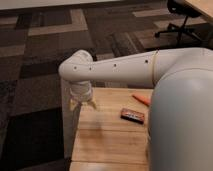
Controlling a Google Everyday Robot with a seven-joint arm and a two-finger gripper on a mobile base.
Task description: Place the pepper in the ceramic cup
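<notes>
The pepper (141,99), slender and orange-red, lies on the wooden table (107,137) near its far edge; its right end is hidden behind my arm's large white segment (182,115). My gripper (83,105) hangs over the table's far left corner, well to the left of the pepper. Its two pale fingertips (93,105) point down and are spread apart, open, with nothing between them. The ceramic cup is out of view.
A dark rectangular bar with an orange edge (132,115) lies on the table just in front of the pepper. Patterned carpet (40,60) surrounds the table. An office chair base (180,27) stands at the top right.
</notes>
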